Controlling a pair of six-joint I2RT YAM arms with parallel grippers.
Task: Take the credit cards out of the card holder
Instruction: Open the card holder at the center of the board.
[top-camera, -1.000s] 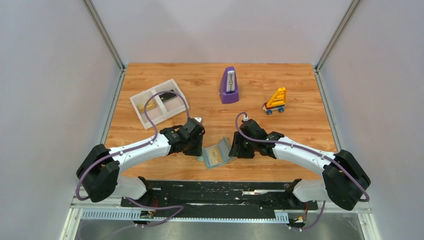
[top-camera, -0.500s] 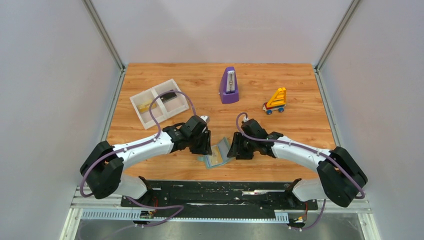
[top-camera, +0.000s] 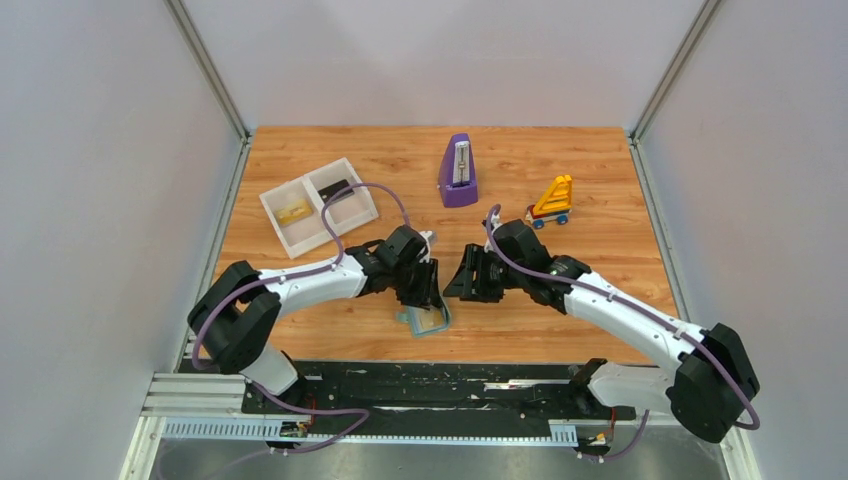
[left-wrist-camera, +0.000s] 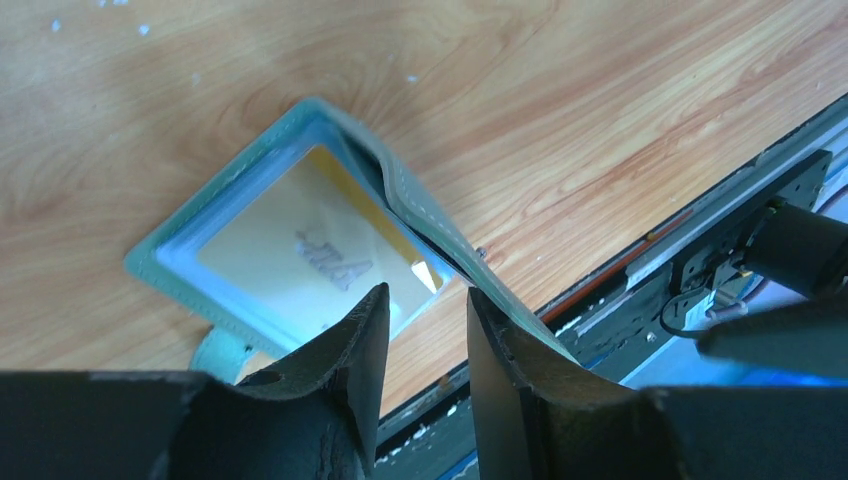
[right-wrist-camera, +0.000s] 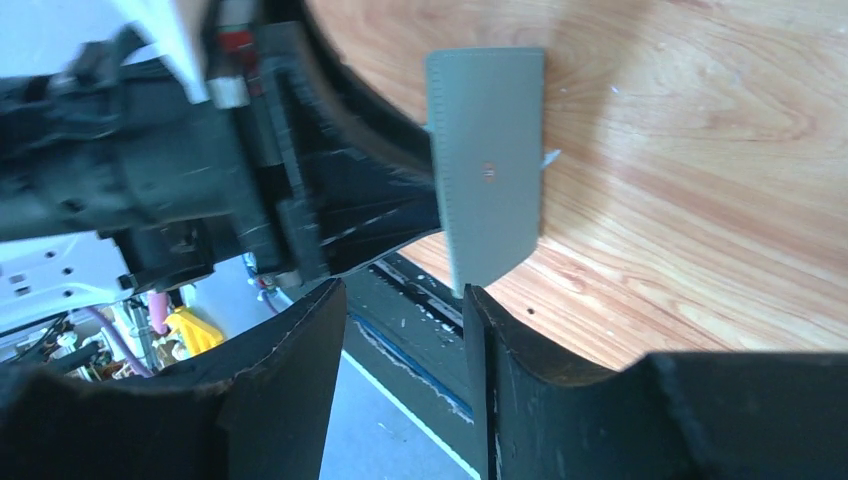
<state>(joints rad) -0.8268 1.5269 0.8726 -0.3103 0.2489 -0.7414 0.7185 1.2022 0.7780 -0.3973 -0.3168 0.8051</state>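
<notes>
The card holder (top-camera: 427, 320) lies open at the near edge of the table (top-camera: 400, 160), one flap raised, the yellowish card (left-wrist-camera: 310, 245) in its window pocket. Both the left gripper (left-wrist-camera: 425, 295), poised over it, and the right gripper (right-wrist-camera: 402, 290) stand parted, empty. Extraction seems just beginning; next, pinch the card's exposed corner. The dark card is in the white tray.

Pale teal card holder (left-wrist-camera: 160, 262) with lighter stitching along its flap, showing a yellow-gold credit card (left-wrist-camera: 300, 250) marked with faint grey lettering. Orange-brown wood grain across the table (top-camera: 620, 180), under a purple metronome (top-camera: 458, 172), a yellow-and-orange toy (top-camera: 552, 200) on blue wheels and a white tray (top-camera: 300, 178). Black left gripper (left-wrist-camera: 420, 330) and right gripper (right-wrist-camera: 400, 340) on white arms (top-camera: 620, 310) trailing purple cables (top-camera: 365, 185).
</notes>
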